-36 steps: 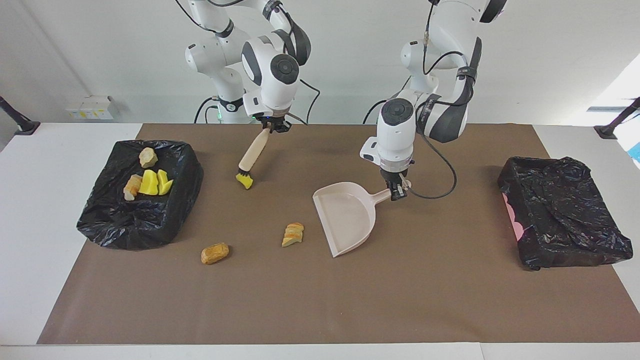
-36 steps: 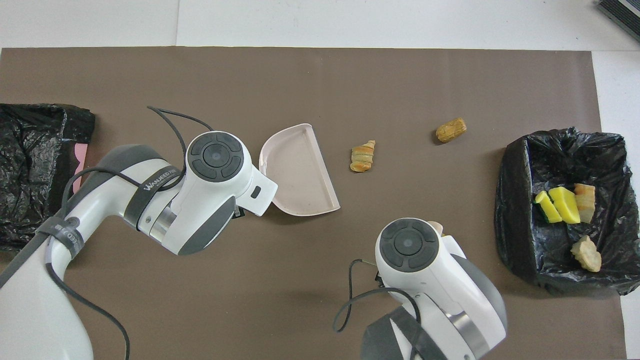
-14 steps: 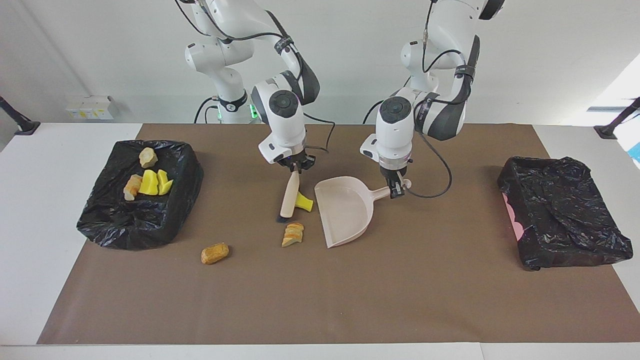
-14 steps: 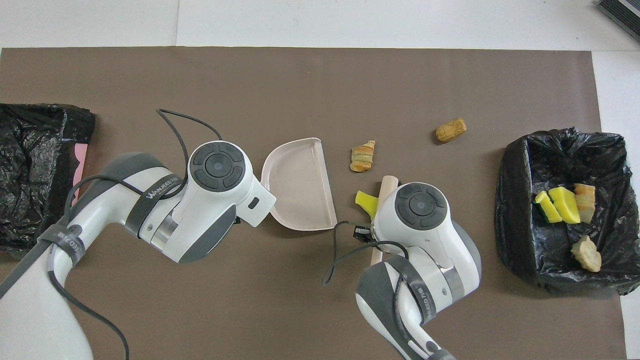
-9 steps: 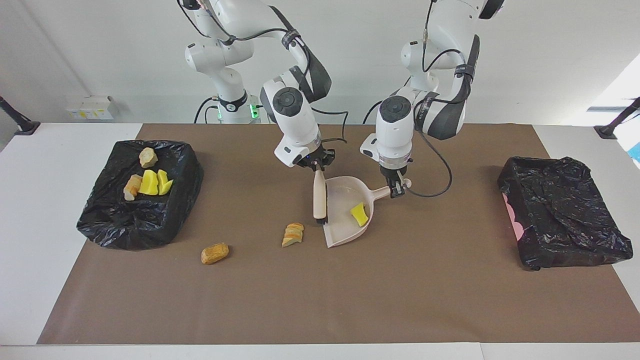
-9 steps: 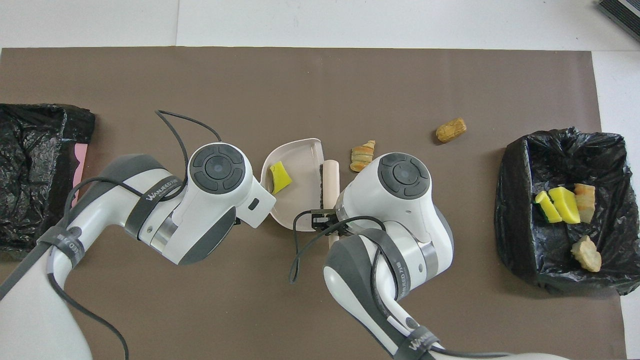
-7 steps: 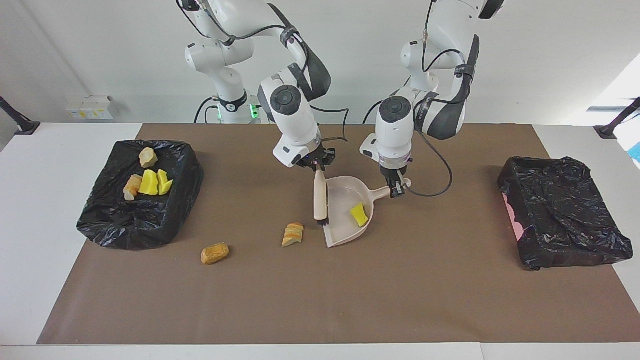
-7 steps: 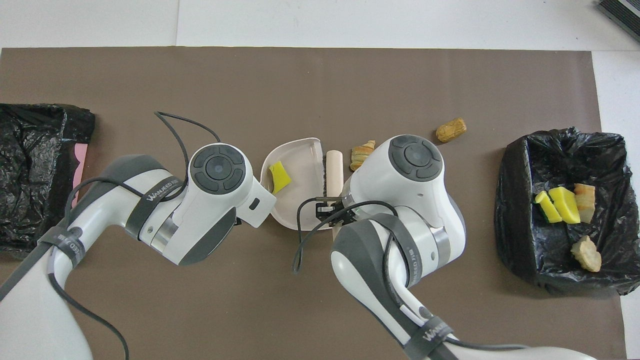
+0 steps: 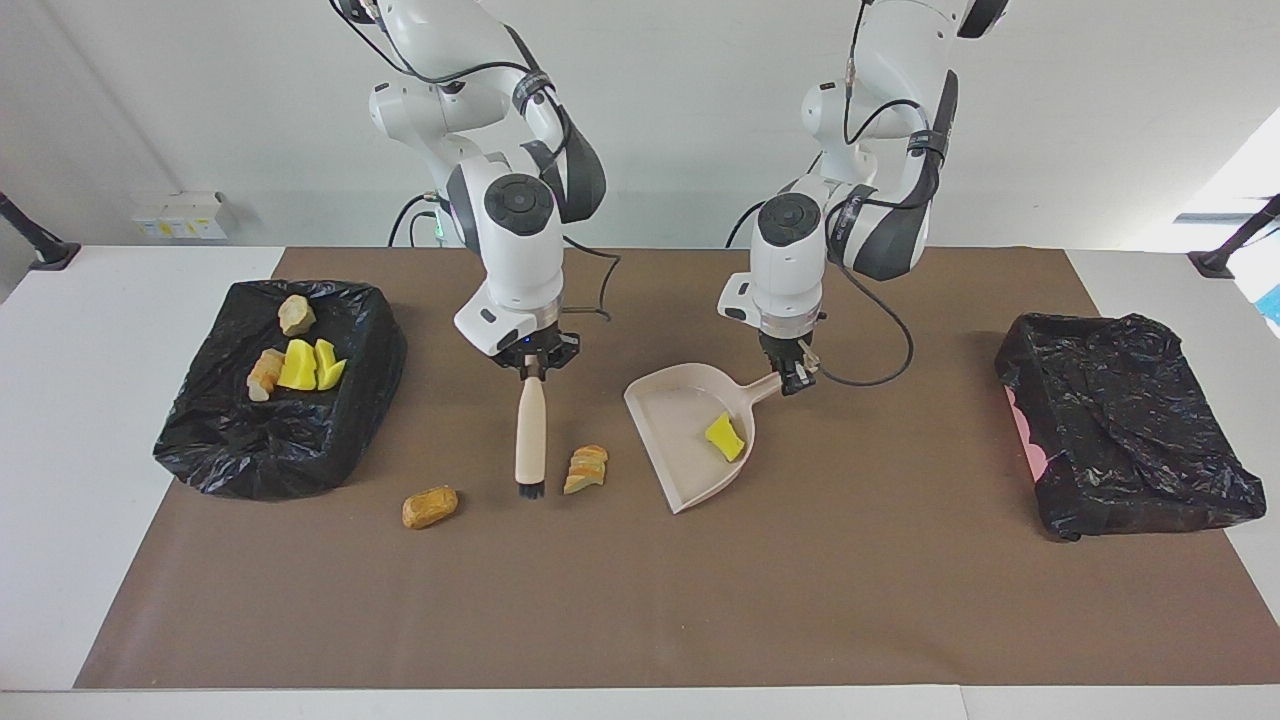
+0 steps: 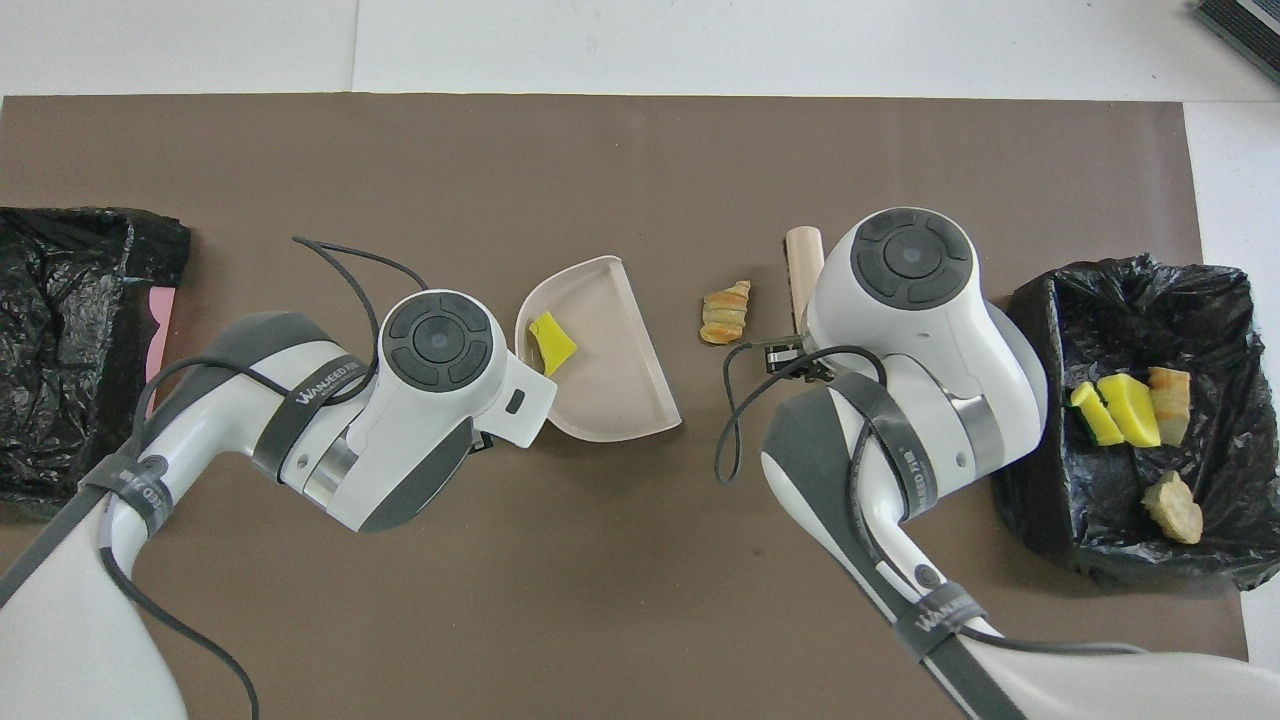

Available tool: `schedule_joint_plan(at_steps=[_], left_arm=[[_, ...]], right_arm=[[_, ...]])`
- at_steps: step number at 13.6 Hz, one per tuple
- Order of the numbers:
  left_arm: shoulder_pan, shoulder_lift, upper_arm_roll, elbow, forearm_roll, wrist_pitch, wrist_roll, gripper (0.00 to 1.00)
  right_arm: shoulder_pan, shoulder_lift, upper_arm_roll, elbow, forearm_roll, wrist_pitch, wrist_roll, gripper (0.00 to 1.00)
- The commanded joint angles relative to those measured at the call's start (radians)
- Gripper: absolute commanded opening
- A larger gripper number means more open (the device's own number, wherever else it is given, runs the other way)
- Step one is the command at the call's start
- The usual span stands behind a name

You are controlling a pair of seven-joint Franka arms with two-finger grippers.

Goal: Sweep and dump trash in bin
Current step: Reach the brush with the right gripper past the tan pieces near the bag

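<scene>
My right gripper [image 9: 530,366] is shut on the top of the beige brush [image 9: 530,432]. The brush hangs bristles down at the mat, between a sliced bread chunk [image 9: 587,468] and an orange chunk [image 9: 430,507]. My left gripper [image 9: 796,380] is shut on the handle of the beige dustpan [image 9: 680,420], whose open mouth faces the bread chunk [image 10: 727,311]. One yellow sponge piece [image 9: 726,437] lies in the pan. The black-lined bin [image 9: 210,440] at the right arm's end holds several trash pieces [image 9: 298,365]. In the overhead view the right arm hides the orange chunk.
A second black-lined bin [image 9: 1120,440] sits at the left arm's end of the brown mat [image 9: 700,600], with nothing showing in it. Cables loop from both wrists close to the mat.
The brush swept the yellow sponge piece into the dustpan. My right gripper then carried the brush from the pan's mouth toward the right arm's end, past the bread chunk. The pan turned slightly.
</scene>
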Motion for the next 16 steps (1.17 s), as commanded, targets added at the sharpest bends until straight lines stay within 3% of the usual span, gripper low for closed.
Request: schedule_joint_plan(at_steps=[1,4,7,11,16], left_arm=[[-0.003,-0.031,0.006,-0.038,0.005,0.028,-0.026,0.0],[-0.002,-0.031,0.006,-0.038,0.004,0.031,-0.026,0.0],[-0.002,-0.031,0.006,-0.039,0.004,0.042,-0.026,0.0],[0.002,-0.031,0.006,-0.041,0.002,0.047,-0.028,0.0],[0.005,-0.031,0.006,-0.048,0.001,0.054,-0.029,0.0]], right_arm=[[-0.12,0.025,0.009,0.026,-0.103,-0.017,-0.11,0.0],[-0.218,0.053,0.009,0.028,-0.265,0.003,-0.202,0.0],[-0.239,0.11,0.009,0.028,-0.3,0.057,-0.22,0.0],[-0.225,0.148,0.027,0.028,-0.278,0.099,-0.215,0.0],[-0.115,0.156,0.047,0.028,-0.099,0.129,-0.207,0.0]])
